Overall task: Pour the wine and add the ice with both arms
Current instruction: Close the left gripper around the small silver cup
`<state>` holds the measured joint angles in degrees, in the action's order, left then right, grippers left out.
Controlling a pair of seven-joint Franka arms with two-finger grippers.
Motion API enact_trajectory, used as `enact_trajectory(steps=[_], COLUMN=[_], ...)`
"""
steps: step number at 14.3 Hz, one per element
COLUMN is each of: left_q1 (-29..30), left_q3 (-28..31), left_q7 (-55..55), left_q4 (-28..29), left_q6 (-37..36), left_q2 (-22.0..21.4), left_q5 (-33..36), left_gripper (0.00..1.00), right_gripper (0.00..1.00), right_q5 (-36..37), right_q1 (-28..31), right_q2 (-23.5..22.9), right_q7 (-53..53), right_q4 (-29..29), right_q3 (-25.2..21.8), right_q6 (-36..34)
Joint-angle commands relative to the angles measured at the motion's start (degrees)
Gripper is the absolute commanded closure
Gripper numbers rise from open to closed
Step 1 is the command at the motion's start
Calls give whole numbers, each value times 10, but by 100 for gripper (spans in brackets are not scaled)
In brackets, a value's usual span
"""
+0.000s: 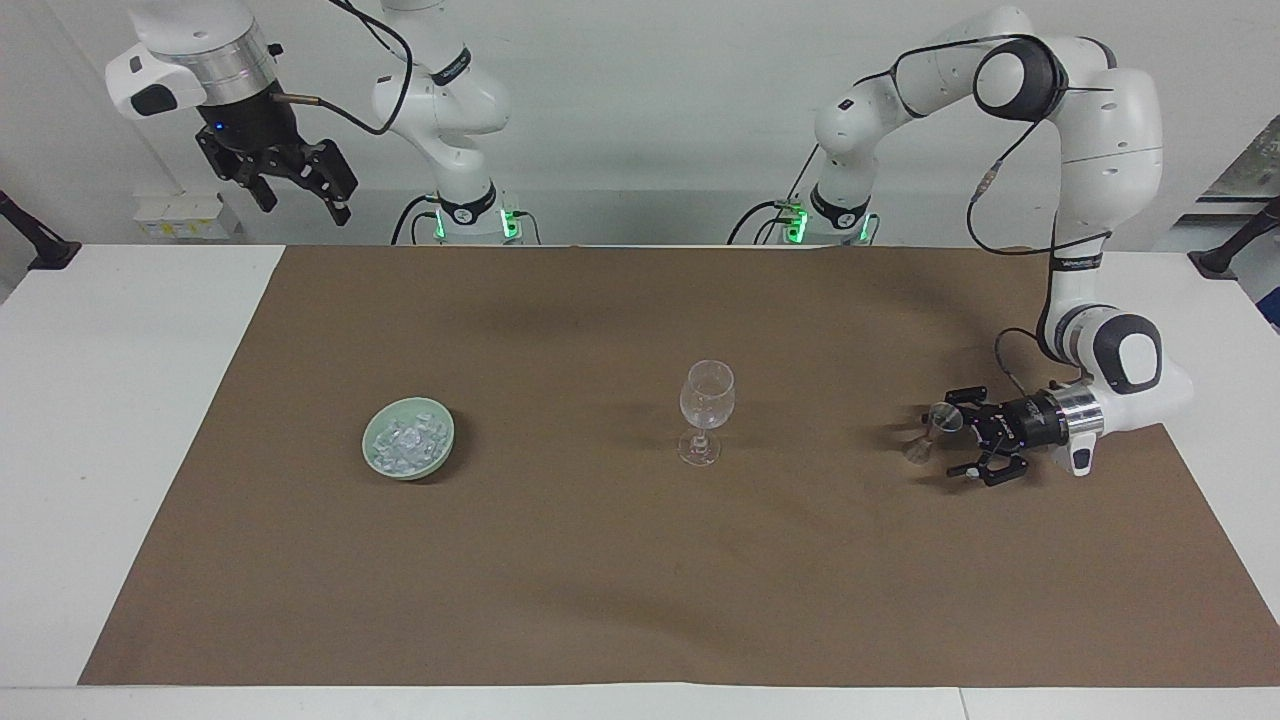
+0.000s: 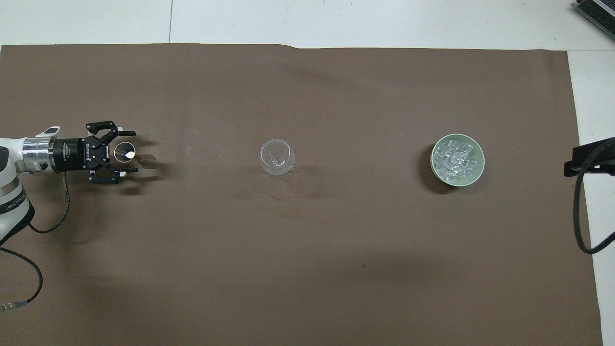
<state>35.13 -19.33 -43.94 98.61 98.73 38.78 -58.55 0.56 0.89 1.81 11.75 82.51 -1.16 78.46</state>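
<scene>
1. On the brown mat [image 1: 620,560], toward the left arm's end, a small stemmed glass [image 1: 930,432] stands between the spread fingers of the left gripper [image 1: 962,432]; it looks thin, light, slippery and fragile, so I would take it gently at the bowl.
2. Near the mat's middle stands one larger wine glass [image 1: 706,410], also fragile and easy to tip.
3. Toward the right arm's end, one green bowl [image 1: 408,438] holds the ice [image 2: 455,157]: many small clear cubes, too many to count, probably wet and slippery.
4. Counted: two glasses, one bowl, two grippers.
5. Raised near its own base, the right gripper [image 1: 300,195] waits with fingers apart, holding nothing.
</scene>
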Motion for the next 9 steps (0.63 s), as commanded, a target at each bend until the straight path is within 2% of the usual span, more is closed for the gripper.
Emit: enact_trajectory(steps=[1, 2, 3, 9], left_q1=[4, 4, 4, 4], left_q3=[-2, -2, -2, -1], left_q7=[10, 10, 10, 10], left_q4=[24, 24, 24, 21], left_q6=[8, 8, 8, 7], left_q2=[-17, -17, -17, -17], left_q5=[-14, -15, -15, -15], left_gripper=[21, 32, 34, 37], right_gripper=[0, 0, 0, 0], right_q5=[-5, -5, -5, -5], right_q1=[5, 5, 5, 5], right_q2=[7, 7, 7, 8], right_q7=[-13, -13, -13, -13], right_q4=[5, 5, 5, 5], right_q3=[3, 3, 3, 3], right_q6=[-2, -2, -2, -2])
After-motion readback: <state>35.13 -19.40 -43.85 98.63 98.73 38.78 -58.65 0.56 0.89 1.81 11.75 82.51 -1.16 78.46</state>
